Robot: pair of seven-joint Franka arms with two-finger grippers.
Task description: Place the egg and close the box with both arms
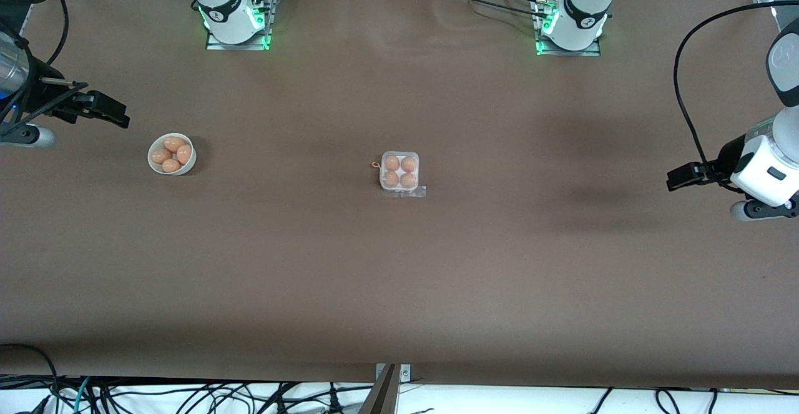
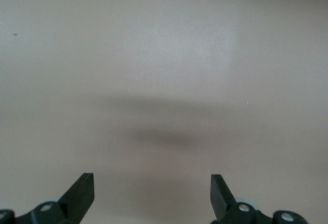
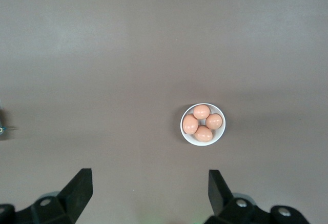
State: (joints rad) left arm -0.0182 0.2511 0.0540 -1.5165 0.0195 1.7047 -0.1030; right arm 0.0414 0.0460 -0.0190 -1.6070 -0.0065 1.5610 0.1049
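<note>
Both grippers are hanging spread and empty: right gripper (image 1: 118,117) near the bowl (image 1: 171,154) (four eggs), left gripper (image 1: 677,177) waiting at the table's (image 1: 399,289) left-arm edge; the box (image 1: 400,172) is sitting mid-table, seemingly already closed on four eggs.

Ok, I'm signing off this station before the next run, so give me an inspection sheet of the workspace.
Surface: brown table, bare apart from the items below.
Job's things: box mid-table, four eggs inside, lid appears shut; bowl toward the right arm's end, four eggs.
Clutter: nothing seen.
Grippers: left gripper and right gripper both open, empty, waiting over the table ends.
Cables: black cables on the arms; more along the table's near edge.
Surroundings: arm bases lit green.
</note>
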